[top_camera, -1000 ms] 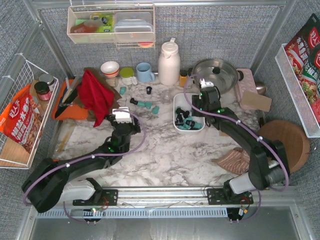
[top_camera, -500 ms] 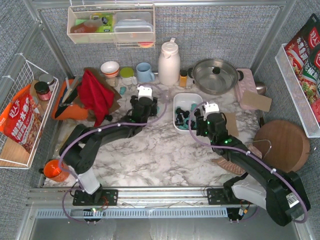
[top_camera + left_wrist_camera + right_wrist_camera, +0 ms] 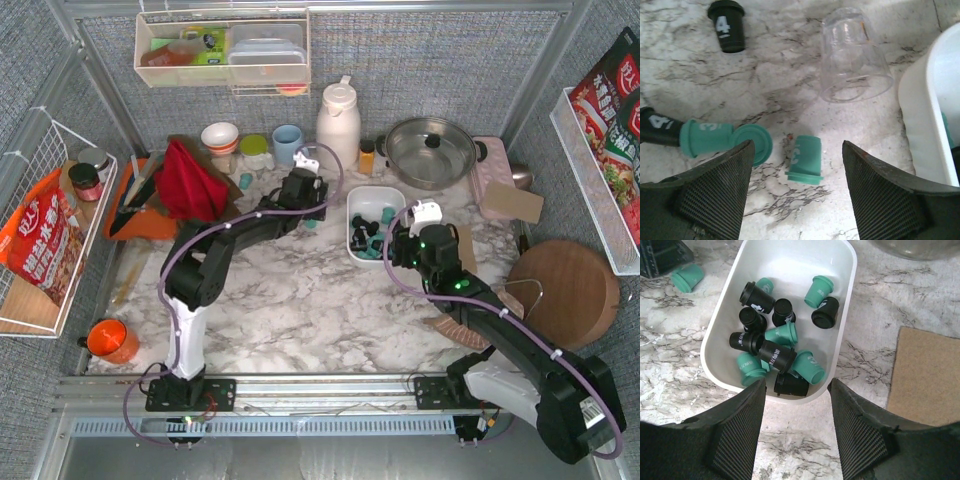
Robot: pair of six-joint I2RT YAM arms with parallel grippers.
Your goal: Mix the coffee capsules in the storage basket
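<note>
Over the white marble tabletop [image 3: 700, 85], my left gripper [image 3: 797, 147] hangs wide open above a loose teal-green tapered coffee capsule [image 3: 804, 159], near a tipped clear plastic cup [image 3: 855, 55]. My right gripper [image 3: 796, 385], only partly open, hovers over the white shallow rectangular plastic storage basket [image 3: 790, 262], which holds jumbled teal and black capsules [image 3: 772, 352].

We note left arm [image 3: 215, 250] stretched far forward, left gripper [image 3: 796, 197] spread wide. Right arm [image 3: 500, 320] bent, right gripper [image 3: 796, 440] partly spread, aimed downward.
</note>
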